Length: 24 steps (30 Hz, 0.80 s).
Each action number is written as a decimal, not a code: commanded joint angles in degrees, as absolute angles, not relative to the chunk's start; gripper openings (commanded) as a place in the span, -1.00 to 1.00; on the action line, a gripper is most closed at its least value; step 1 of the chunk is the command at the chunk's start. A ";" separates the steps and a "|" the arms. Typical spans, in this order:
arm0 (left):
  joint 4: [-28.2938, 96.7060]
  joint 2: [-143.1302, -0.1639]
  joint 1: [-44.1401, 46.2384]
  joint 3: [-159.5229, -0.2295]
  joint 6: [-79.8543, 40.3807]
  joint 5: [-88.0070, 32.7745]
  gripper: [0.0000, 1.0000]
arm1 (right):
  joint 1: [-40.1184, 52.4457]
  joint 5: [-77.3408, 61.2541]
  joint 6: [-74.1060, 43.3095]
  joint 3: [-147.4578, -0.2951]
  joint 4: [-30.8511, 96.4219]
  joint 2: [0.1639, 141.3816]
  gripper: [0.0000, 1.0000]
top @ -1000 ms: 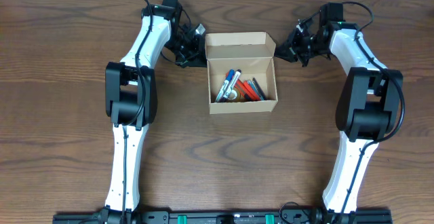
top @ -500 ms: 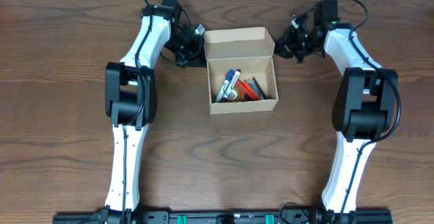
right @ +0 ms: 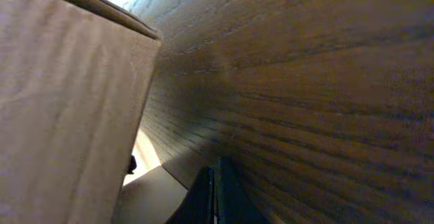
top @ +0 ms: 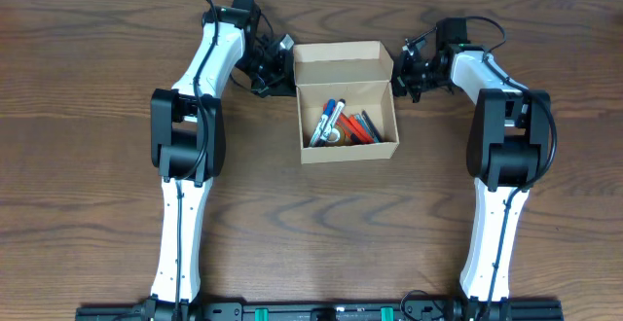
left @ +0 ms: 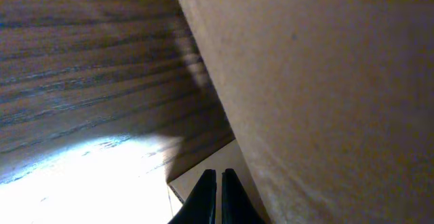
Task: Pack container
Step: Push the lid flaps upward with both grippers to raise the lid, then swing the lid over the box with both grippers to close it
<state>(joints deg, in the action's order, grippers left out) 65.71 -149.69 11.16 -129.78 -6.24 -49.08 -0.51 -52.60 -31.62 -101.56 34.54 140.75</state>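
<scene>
Left fingers (left: 218,197) are pinched together, tips touching, nothing in them. Same deal with the right fingers (right: 214,197): closed to a hairline slit and holding nothing.

Right beside each pair is a wall of plain cardboard. The container (top: 350,152) sits between the two sets of fingers, each parked low by a back corner of it. I can't tell whether either pair is actually touching the card. The flap lid (top: 343,66) stands open along the back edge between them, and a bunch of markers (top: 341,124) lies loose in the bottom, past the fingers toward the front.

So my read: the filling looks done and this is the lid-closing step. The next move probably needs both sides to get behind the flap and tip it forward evenly, or the light box will likely just skid or twist.

Materials-wise, the box is matte tan card, slightly fuzzy, with crisp folded edges and no print. The worktop (right: 305,81) under the fingers is dark wood grain with a bit of sheen, so it looks fairly slippery. The markers are slim round sticks in blue, red and dark colours.
</scene>
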 commanded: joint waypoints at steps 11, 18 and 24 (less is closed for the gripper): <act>63.35 -149.69 9.63 -130.80 -6.42 -49.63 -0.88 | -3.36 -61.21 -31.31 -101.45 28.75 141.32 -0.97; 61.01 -149.69 8.14 -130.80 -5.96 -54.98 -0.88 | -4.95 -64.58 -32.77 -101.62 26.09 141.32 -0.97; 60.90 -149.67 7.86 -131.00 -4.62 -56.10 -0.88 | -4.84 -65.47 -33.41 -101.62 24.58 141.32 -0.97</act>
<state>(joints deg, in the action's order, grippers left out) 61.01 -149.69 7.92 -129.78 -6.00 -53.93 -5.06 -62.54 -32.49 -101.54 25.47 140.75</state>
